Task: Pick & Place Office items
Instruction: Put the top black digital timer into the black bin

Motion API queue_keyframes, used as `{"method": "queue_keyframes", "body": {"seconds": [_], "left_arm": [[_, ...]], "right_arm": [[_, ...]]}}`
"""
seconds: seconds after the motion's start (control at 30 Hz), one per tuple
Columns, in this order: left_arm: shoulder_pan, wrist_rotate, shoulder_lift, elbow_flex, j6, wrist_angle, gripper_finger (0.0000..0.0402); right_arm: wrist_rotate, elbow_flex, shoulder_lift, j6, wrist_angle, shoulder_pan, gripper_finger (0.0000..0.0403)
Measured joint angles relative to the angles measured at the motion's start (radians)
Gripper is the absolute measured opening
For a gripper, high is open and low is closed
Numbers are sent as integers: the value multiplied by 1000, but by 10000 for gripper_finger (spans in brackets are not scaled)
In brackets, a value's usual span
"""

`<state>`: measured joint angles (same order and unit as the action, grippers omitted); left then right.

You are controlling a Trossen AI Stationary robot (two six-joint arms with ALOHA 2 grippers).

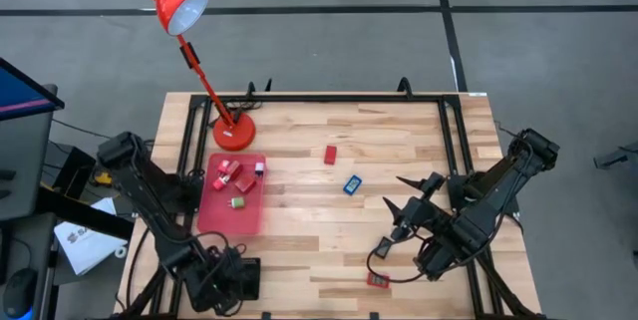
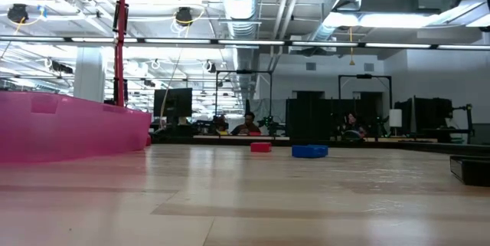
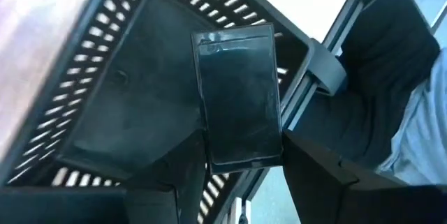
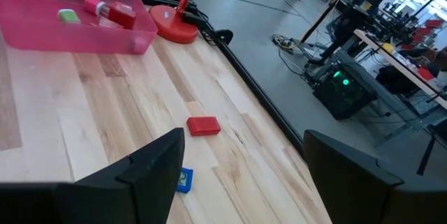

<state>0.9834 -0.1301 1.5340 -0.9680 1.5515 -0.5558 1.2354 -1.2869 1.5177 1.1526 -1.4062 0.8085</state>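
A red piece (image 1: 330,155) (image 4: 203,125) and a blue piece (image 1: 352,184) (image 4: 183,180) lie flat on the wooden table's middle. Another red piece (image 1: 378,280) lies by the near edge. Several small pieces sit in the pink tray (image 1: 254,222) (image 4: 143,35) at the left. My right gripper (image 1: 405,194) (image 4: 241,172) is open, hovering right of the blue piece. My left gripper (image 1: 227,278) (image 3: 241,182) is at the near left corner over a black mesh tray (image 3: 105,112), shut on a black flat piece (image 3: 237,91). My left gripper pinches the black flat piece by its end nearest the wrist (image 3: 241,155), one finger (image 3: 185,172) on each long side. The piece sticks out forward along the fingers and hangs over the black mesh tray's wall. Whether it rests on the tray, I cannot tell.
A red desk lamp's base (image 1: 234,136) (image 4: 174,23) stands just beyond the pink tray, and its pole (image 2: 121,39) leans up toward the far left. Black frame rails run along the table's edges. The blue piece and a red piece lie between the pink tray and my right gripper. People sit far behind the table.
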Motion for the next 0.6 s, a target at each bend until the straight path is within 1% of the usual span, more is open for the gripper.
{"method": "queue_keyframes", "body": {"seconds": [0.1,0.2,0.4,0.6], "left_arm": [[-1,4,31,0,0,29,162],[-1,2,47,0,-1,22,165],[-1,-28,47,0,-7,11,173],[-10,-36,46,0,-9,-4,174]], "right_arm": [[7,0,0,0,1,0,285],[16,0,0,0,4,0,285],[18,0,0,0,10,1,285],[17,0,0,0,16,1,285]]}}
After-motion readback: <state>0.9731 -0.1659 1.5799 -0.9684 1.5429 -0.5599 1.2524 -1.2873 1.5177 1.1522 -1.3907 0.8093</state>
